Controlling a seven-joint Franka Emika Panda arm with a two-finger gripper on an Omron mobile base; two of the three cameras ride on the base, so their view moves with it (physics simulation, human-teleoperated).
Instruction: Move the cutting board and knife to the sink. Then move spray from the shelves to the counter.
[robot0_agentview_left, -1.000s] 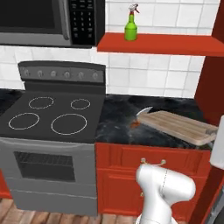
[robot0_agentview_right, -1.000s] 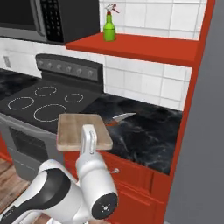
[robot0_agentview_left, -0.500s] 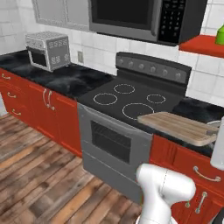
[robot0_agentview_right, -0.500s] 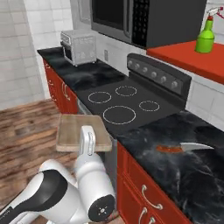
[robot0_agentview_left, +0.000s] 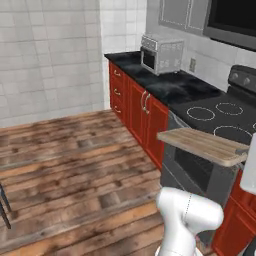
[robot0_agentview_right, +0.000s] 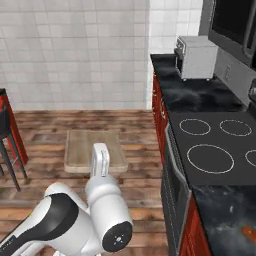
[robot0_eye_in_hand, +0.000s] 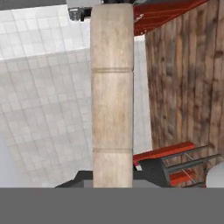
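Note:
My gripper is shut on the cutting board, a light-wood board that runs edge-on straight up the hand view. In the left base view the cutting board hangs level in the air in front of the stove, with the gripper at its right end. From the right base the cutting board floats over the wood floor, and the gripper grips its near edge. A small reddish spot on the black counter may be the knife's handle. Sink, spray and shelves are out of view.
A silver toaster oven stands on the black counter over red cabinets. The black stove top lies to my right, with a microwave above it. A dark stool stands at the left. A wood floor runs to a white-tiled wall.
The base has turned left, so both base views have swung from the stove and shelf toward the floor and tiled wall. The board stays held in my gripper.

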